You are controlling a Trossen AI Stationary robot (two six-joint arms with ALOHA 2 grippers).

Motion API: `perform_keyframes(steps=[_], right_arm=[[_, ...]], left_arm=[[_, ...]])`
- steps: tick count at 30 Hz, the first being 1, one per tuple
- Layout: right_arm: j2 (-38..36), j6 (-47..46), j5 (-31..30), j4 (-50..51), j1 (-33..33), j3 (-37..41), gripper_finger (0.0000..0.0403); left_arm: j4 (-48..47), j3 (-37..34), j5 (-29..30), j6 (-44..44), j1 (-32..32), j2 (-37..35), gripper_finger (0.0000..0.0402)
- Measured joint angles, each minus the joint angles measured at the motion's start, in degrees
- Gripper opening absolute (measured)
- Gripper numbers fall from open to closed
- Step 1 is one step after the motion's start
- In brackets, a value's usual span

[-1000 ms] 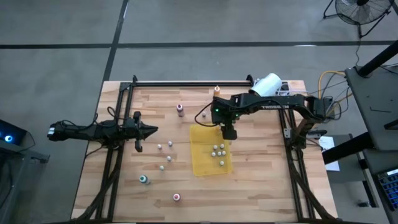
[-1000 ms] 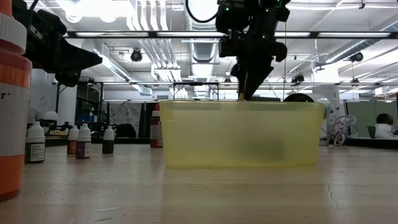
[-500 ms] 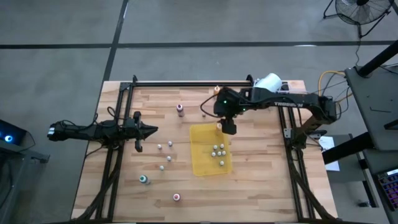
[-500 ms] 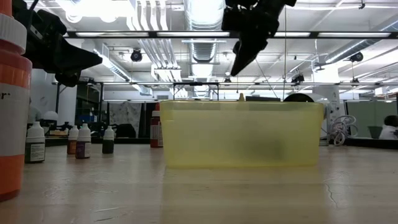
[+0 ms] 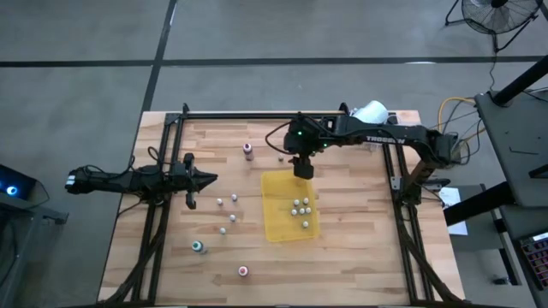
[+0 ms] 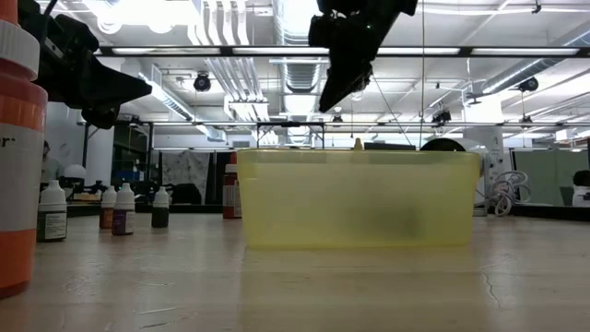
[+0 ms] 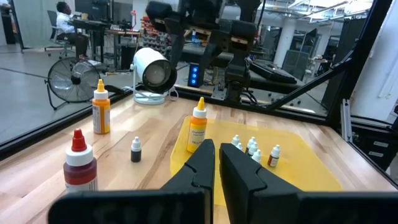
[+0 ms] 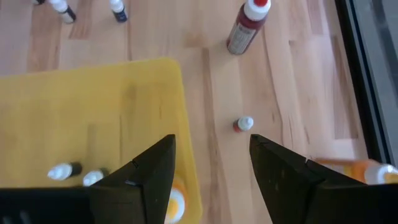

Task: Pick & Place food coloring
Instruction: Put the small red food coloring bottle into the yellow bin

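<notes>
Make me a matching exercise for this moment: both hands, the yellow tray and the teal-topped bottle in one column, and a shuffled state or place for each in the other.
Column one:
1. right hand
2. left hand
3. yellow tray
4. teal-topped bottle

Column two:
A. holds several small bottles
B. shut, off to one side of the tray
C. standing on the wood outside the tray
D. open, above the tray's far edge

Pairs: 1-D, 2-B, 3-A, 4-C
</notes>
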State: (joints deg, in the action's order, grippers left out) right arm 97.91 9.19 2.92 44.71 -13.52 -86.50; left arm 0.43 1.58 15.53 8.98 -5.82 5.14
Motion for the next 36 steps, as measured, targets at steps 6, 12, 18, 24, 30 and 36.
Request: perform_keyframes(steps=[6, 12, 18, 24, 30, 36], right_arm=[[2.3, 0.4, 0.0, -0.8, -0.5, -1.2, 0.0199], [3.4, 0.2, 0.0, -1.0, -1.1, -1.3, 0.0199], [5.2, 0.0, 0.1, -1.4, -1.8, -1.3, 0.0199], [7.3, -0.1, 0.0, -3.1, -2.6, -1.3, 0.0199], [9.5, 0.3, 0.0, -3.7, -2.9, -1.3, 0.0199], [10.8, 1.8, 0.2, -4.6, -2.9, -1.3, 0.0199]], left_arm=[[0.0, 0.0, 0.0, 0.0, 0.0, 0.0, 0.0000], [0.0, 0.0, 0.0, 0.0, 0.0, 0.0, 0.0000], [0.0, 0.0, 0.0, 0.0, 0.0, 0.0, 0.0000], [0.0, 0.0, 0.0, 0.0, 0.0, 0.0, 0.0000], [0.0, 0.0, 0.0, 0.0, 0.0, 0.0, 0.0000], [0.0, 0.0, 0.0, 0.0, 0.0, 0.0, 0.0000]])
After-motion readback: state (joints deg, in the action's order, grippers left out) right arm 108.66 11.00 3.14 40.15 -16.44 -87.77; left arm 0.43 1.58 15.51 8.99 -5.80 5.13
